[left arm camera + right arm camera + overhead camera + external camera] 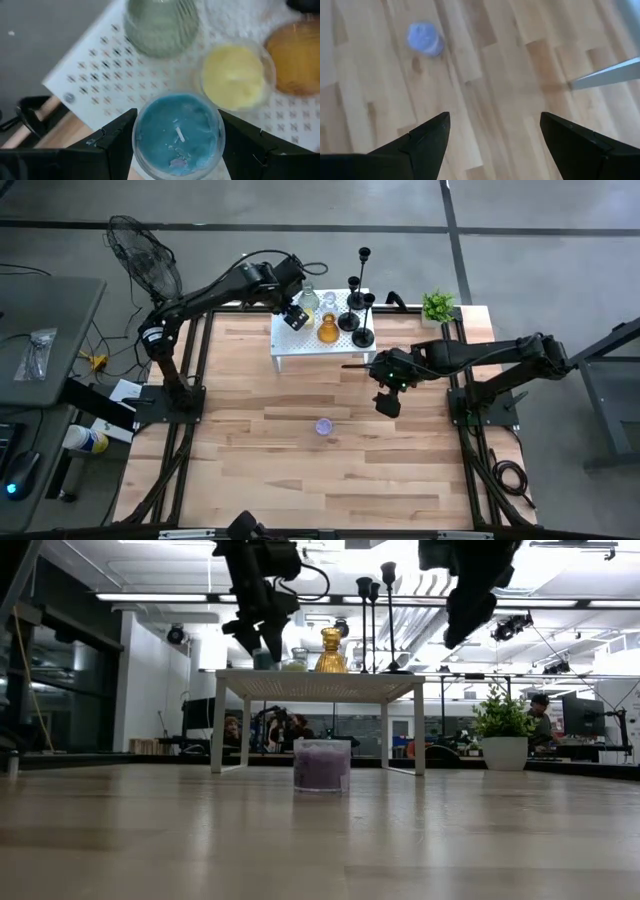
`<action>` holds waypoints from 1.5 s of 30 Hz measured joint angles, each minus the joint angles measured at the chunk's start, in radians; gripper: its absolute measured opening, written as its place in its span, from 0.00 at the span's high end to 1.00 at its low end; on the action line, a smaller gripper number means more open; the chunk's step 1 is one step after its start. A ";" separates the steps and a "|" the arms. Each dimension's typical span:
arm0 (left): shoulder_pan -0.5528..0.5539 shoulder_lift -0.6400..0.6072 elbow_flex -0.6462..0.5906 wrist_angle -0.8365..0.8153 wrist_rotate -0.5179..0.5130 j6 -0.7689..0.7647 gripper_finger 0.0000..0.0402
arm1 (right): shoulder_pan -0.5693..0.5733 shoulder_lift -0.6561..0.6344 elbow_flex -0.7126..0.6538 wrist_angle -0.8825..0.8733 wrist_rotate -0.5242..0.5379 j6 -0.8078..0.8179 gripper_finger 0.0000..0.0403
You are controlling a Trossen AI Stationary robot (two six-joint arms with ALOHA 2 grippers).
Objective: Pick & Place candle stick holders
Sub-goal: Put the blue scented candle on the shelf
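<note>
Where the left arm reaches in from the table's left edge, the left gripper [294, 315] hangs over the left end of the small white perforated stand [285, 352], its fingers [107, 142] closed against the sides of a blue glass candle holder [177, 132]. Just beyond that holder on the stand sit a clear greenish glass holder [160, 22], a pale yellow glass holder [235, 75], and an amber glass holder [328, 331]. Farther right on the same stand are three slim black candlesticks [357, 305] standing upright and close together; in the low view their stems [375, 625] rise above the stand's top. On the bare wooden table [260, 470], in front of the stand and well apart from it, stands a purple glass holder [323, 426]. To the right, the right gripper [387, 402] hovers above the table just in front of the stand's right end, fingers [420, 142] spread wide with nothing between them. At the far right corner stands a small green potted plant [437, 305].
</note>
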 joint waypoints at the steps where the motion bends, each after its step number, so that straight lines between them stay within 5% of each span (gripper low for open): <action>1: 0.003 0.000 0.000 0.012 -0.008 0.000 0.41 | 0.004 -0.003 -0.010 0.006 -0.012 -0.001 0.25; 8: 0.024 -0.001 0.000 0.038 -0.019 -0.005 0.41 | 0.031 -0.152 -0.224 0.184 -0.070 0.076 0.25; 20: 0.043 0.002 -0.012 0.052 -0.014 0.000 0.41 | 0.086 -0.494 -0.567 0.635 0.012 0.199 0.25; 31: 0.042 0.031 -0.013 0.059 -0.010 -0.006 0.41 | 0.093 -0.649 -0.869 0.975 0.048 0.351 0.25; 45: 0.049 0.066 -0.011 0.077 -0.006 -0.009 0.41 | 0.093 -0.849 -1.037 1.064 0.134 0.386 0.25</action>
